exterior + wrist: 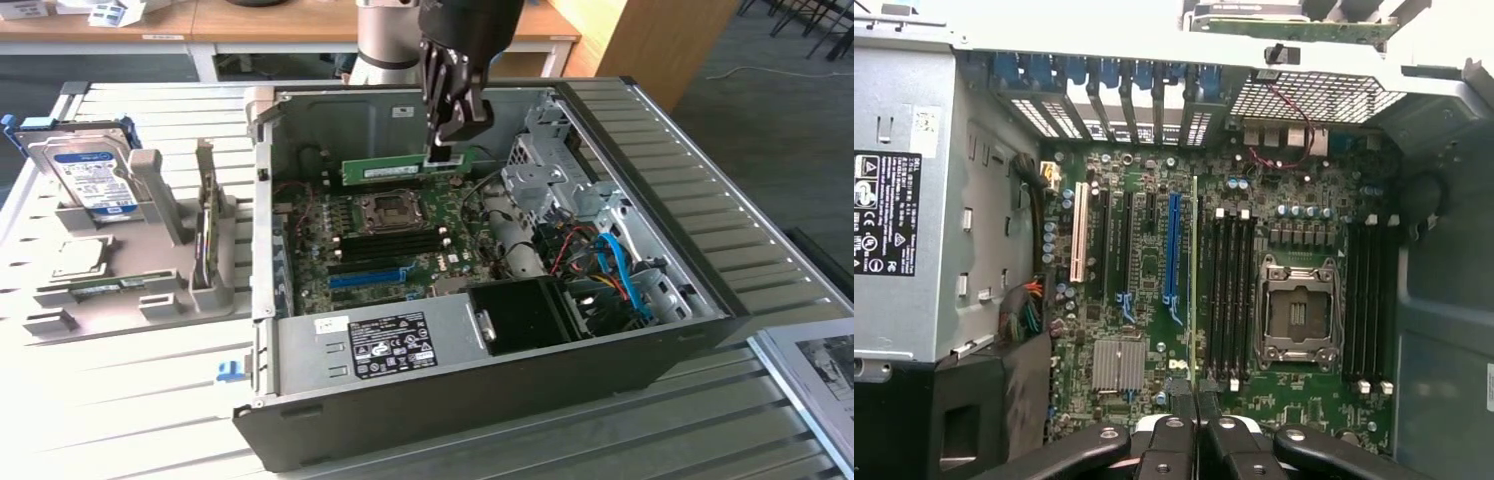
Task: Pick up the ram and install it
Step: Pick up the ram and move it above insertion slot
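Note:
My gripper (445, 152) hangs inside the open computer case (694, 300), shut on the ram (398, 169). The ram is a long green stick held level above the motherboard (340, 225), just beyond the CPU socket (391, 208). In the wrist view the ram (1194, 280) appears edge-on as a thin green line running out from between my fingertips (1182, 415). There it lies between the blue slot (1173, 245) and a bank of black memory slots (1231, 295). A second bank of black slots (1369, 300) sits on the far side of the CPU socket (1294, 310).
A grey stand (134, 290) at the exterior view's left holds a silver hard drive (87, 175) and an upright card (207, 225). The power supply (387, 345) and a black fan shroud (534, 315) fill the near end of the case. Blue cables (617, 265) and a drive cage (554, 170) line one side.

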